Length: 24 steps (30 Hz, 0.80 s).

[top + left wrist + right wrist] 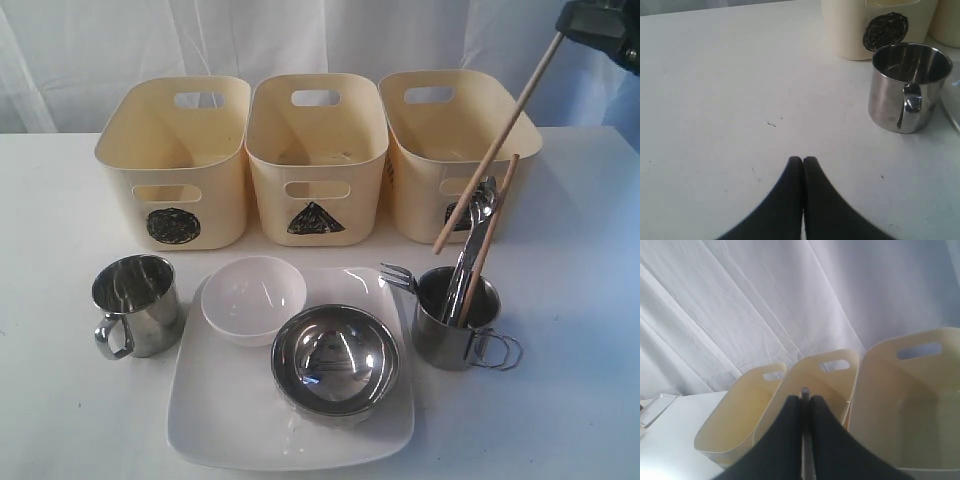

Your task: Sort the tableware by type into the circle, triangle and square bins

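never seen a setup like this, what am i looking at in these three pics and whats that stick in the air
It is a robot with two arms, each ending in a two-finger gripper. The wide picture is from a camera off the arms; the other two from cameras on the wrists. On the table stand three cream bins, a steel mug, a plate bearing a white bowl and a steel bowl, and a second mug holding cutlery. The stick is a chopstick pinched by the right gripper. The left gripper is shut and empty.
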Motion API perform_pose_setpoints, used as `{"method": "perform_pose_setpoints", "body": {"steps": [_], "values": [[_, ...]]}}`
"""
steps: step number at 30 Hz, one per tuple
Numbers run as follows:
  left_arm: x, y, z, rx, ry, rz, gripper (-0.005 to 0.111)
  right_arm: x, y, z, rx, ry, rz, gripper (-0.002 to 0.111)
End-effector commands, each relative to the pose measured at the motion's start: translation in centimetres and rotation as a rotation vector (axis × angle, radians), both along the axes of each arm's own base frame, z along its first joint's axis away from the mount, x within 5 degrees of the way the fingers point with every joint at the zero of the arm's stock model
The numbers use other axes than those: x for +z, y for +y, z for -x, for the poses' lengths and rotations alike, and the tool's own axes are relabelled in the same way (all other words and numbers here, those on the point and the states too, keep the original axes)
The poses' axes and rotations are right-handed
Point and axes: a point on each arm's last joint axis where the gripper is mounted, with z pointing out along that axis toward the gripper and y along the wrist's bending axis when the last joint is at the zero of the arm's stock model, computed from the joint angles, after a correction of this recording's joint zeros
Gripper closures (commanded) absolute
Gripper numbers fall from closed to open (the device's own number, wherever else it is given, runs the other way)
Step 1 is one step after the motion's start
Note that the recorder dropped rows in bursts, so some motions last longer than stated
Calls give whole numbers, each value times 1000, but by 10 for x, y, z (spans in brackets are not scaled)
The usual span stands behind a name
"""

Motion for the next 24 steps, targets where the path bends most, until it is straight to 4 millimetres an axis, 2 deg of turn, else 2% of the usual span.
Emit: {"method": "perform_pose_setpoints", "body": {"steps": [1, 11, 13, 16, 17, 18, 22, 24], "values": [[-1, 0, 0, 3, -4, 7, 107, 15, 6, 2, 63, -99, 30, 108], [-1, 0, 0, 3, -4, 7, 107, 45, 27, -5, 142, -257, 136, 108], [-1, 0, 0, 3, -4, 7, 107, 45, 35, -17, 165, -275, 172, 108], [-1, 0, 0, 3, -4, 7, 107, 34, 50, -54, 171, -250, 213, 108], [-1, 0, 0, 3, -4, 7, 107, 33, 53, -61, 182, -248, 213, 108], [-1, 0, 0, 3, -4, 7, 107, 30, 59, -77, 199, -245, 210, 108], [-1, 0, 0, 3, -4, 7, 107, 32, 79, -116, 224, -271, 210, 108], [-1, 0, 0, 3, -4, 7, 107, 38, 90, -130, 214, -296, 213, 108]]}}
